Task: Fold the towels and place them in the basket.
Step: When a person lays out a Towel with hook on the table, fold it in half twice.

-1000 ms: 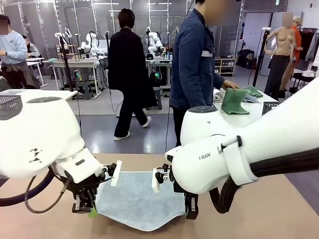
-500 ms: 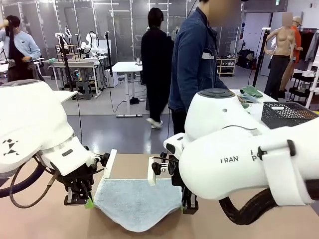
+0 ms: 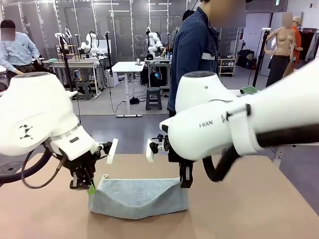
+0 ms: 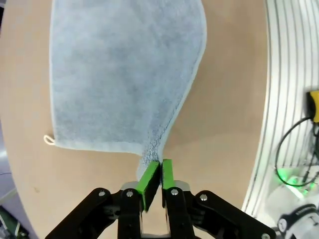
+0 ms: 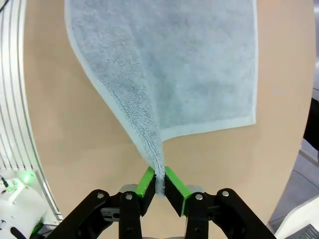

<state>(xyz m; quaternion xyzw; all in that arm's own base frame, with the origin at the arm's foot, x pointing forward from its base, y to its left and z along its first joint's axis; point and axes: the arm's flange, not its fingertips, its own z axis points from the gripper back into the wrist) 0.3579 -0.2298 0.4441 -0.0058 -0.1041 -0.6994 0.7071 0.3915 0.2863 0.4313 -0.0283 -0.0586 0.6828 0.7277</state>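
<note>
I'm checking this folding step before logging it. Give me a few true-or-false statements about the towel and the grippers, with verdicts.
1. The left gripper pinches a corner of the towel. True.
2. The right gripper is open, clear of the towel. False: it is shut on a towel corner.
3. The towel is cream-white. False: it is light blue-grey.
4. Part of the towel lies on the table. True.
5. A cord loop shows at one towel corner. True.

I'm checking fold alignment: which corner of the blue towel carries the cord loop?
The free corner of the towel lying flat beside the left gripper: the cord loop sticks out there. The pinched corners show none.
</note>
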